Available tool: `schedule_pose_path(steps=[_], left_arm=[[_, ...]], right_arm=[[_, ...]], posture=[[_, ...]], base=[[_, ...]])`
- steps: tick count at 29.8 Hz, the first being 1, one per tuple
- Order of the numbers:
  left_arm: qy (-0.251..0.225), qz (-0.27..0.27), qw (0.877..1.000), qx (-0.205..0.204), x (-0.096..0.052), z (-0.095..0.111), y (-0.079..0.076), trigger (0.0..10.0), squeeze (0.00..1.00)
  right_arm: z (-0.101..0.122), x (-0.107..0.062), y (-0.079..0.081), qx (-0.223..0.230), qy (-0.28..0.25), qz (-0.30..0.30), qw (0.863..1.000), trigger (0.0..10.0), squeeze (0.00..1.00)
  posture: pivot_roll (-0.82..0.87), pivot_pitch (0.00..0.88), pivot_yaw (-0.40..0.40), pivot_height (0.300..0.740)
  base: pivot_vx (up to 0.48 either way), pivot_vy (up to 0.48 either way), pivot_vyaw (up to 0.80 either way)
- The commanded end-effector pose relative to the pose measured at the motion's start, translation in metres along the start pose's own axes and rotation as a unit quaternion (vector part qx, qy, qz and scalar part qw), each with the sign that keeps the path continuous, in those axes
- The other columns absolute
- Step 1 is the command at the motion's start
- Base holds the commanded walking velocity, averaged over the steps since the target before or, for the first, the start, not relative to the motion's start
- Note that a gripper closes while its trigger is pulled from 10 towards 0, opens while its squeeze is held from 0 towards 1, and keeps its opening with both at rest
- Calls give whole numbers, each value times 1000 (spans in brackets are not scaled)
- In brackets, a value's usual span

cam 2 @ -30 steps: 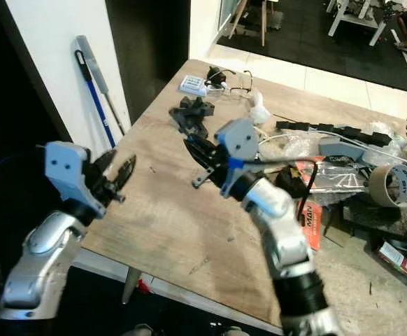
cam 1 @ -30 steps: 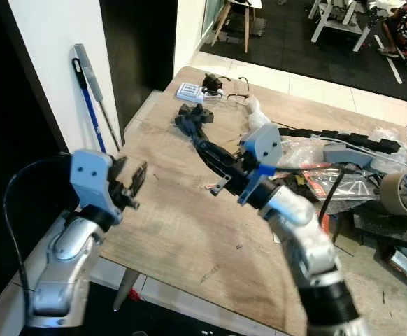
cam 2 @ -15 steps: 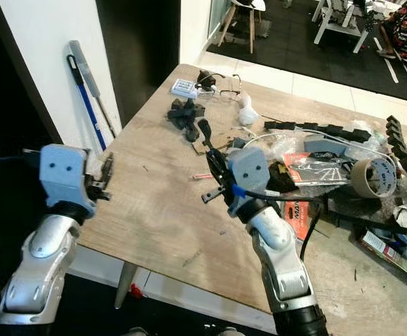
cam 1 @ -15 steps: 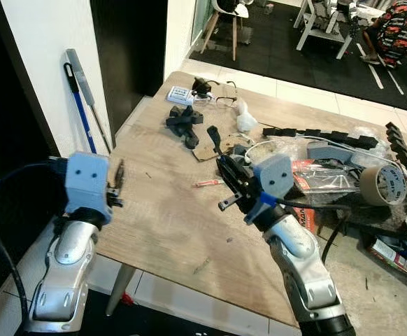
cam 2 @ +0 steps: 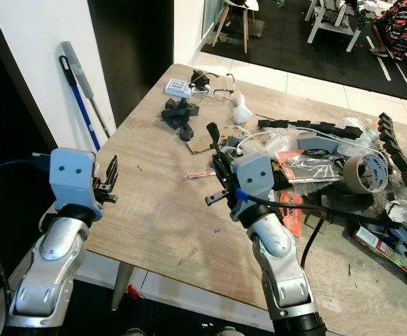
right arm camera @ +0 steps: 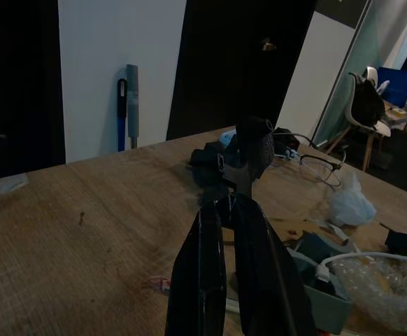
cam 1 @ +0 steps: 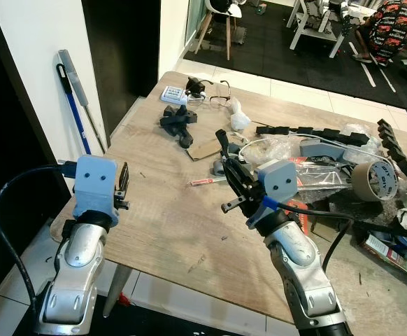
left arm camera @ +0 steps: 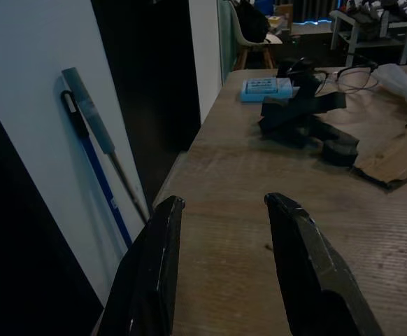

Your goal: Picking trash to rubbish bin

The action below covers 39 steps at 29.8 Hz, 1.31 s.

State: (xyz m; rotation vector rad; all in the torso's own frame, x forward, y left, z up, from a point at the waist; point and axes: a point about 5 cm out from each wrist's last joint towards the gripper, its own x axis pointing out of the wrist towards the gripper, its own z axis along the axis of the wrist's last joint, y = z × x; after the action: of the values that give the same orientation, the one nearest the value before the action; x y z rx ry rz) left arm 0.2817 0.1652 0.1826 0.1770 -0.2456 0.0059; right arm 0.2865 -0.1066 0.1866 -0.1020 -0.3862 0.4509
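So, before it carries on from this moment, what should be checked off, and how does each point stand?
1. Grip: ok. The right gripper is shut on the small black plastic part, which sticks out past the fingertips.
2. Part lifted off the wooden table: ok, it is held above the top.
3. Left gripper free: ok, open and empty, near the table's left edge.
4. Where the rubbish bin stands: cannot tell.
5. Table cleared of trash: not ok. A thin red and white stick and a brown cardboard scrap lie on it.
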Motion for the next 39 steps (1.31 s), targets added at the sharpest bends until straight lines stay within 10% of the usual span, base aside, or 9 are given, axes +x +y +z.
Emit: schedule_pose_path(steps=[1,21,39], left_arm=[[15,-6,1000,-7,-1,-6,-5,10000,0],[30,-23,998,-42,-1,-7,-10,10000,0],[44,16,998,-28,0,-14,27,10000,0]], right_arm=[[2,-1,0,-4,-6,-1,1000,10000,0],[-1,-4,-16,0,-4,-42,999,10000,0],[-3,-20,-37,4,12,-78,997,10000,0]], posture=[[-40,100,-89,740],[-30,113,-66,740],[-37,129,-64,740]], base=[[0,0,0],[0,0,0],[-296,0,0]])
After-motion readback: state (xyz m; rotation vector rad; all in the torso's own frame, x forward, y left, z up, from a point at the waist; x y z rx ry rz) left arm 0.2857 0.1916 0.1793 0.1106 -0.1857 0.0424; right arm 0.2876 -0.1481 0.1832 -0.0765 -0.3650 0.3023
